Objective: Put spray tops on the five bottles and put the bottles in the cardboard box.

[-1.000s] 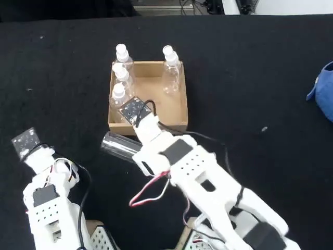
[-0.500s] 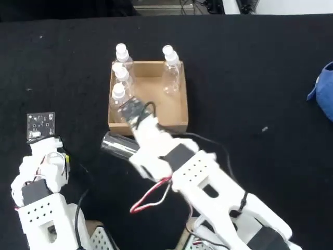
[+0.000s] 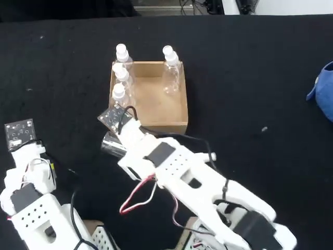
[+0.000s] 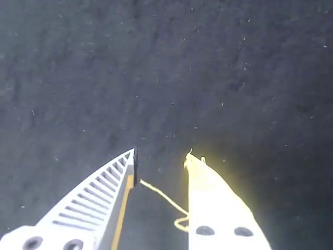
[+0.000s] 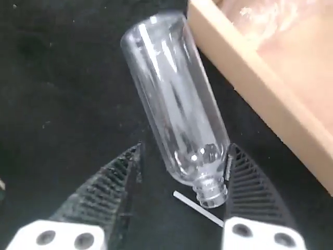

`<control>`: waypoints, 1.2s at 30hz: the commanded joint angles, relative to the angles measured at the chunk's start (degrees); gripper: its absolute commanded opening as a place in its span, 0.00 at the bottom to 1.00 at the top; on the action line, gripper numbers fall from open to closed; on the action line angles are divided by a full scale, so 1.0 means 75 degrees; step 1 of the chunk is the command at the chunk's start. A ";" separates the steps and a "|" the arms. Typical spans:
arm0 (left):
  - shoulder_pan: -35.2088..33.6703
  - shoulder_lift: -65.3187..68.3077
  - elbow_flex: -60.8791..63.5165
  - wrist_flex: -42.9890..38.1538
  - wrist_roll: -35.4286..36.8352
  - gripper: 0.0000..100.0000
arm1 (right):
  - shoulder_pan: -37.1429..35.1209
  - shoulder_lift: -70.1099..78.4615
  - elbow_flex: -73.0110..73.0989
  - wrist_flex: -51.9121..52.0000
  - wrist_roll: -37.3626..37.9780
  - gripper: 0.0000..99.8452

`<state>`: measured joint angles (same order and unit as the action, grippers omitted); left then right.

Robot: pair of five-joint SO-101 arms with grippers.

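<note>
Four clear plastic bottles with white spray tops (image 3: 121,73) stand upright in the brown cardboard box (image 3: 179,112), three along its left wall and one in the far right corner. Fifth one, an uncapped clear plastic bottle (image 5: 174,120), lies on its side on the black tabletop (image 3: 250,78), just near of the box's near-left corner and outside it.

Key relation: the bottle's long axis runs roughly left-right, base to the left, bare threaded neck pointing back toward the right arm's wrist. Right tool (image 5: 184,148) is spread wide and straddles the neck end, one finger on each side; the right finger looks close to the neck, contact not clear. Nothing pinched yet. A thin white stick (image 5: 197,207) lies by the neck; can't tell what it is.

Left tool (image 4: 161,159) is spread too, holding nothing, over bare tabletop at near left, well apart from bottle and box.

Right arm is clearly the nearer one. Likely next: close across the neck end. A loose white spray top is partly visible just beyond the right arm.
</note>
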<state>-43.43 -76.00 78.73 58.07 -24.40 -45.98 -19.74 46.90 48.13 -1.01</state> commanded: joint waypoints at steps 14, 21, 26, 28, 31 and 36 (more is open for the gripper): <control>-0.0064 -0.0082 0.0111 0.0047 -0.0094 0.03 | -0.0293 0.1623 -0.1143 -0.0188 0.0457 0.23; -0.0100 -0.0082 0.0147 0.0047 -0.0105 0.03 | -0.0668 0.1682 -0.1061 -0.0188 0.0457 0.23; -0.0111 -0.0082 0.0147 0.0082 -0.0117 0.03 | -0.0680 0.1682 -0.0744 -0.0199 0.0457 0.23; -0.0123 -0.0082 0.0147 0.0082 -0.0117 0.03 | -0.0656 0.1682 -0.0651 -0.0199 0.0457 0.23; -0.0123 -0.0082 0.0135 0.0094 -0.0105 0.03 | -0.0645 0.1682 -0.0580 -0.0164 0.0457 0.23; -0.0123 -0.0082 0.0147 0.0105 -0.0094 0.03 | -0.0633 0.1565 -0.0369 -0.0047 0.0457 0.23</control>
<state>-43.69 -76.00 80.40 58.59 -24.92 -49.49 -7.60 43.56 47.16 2.15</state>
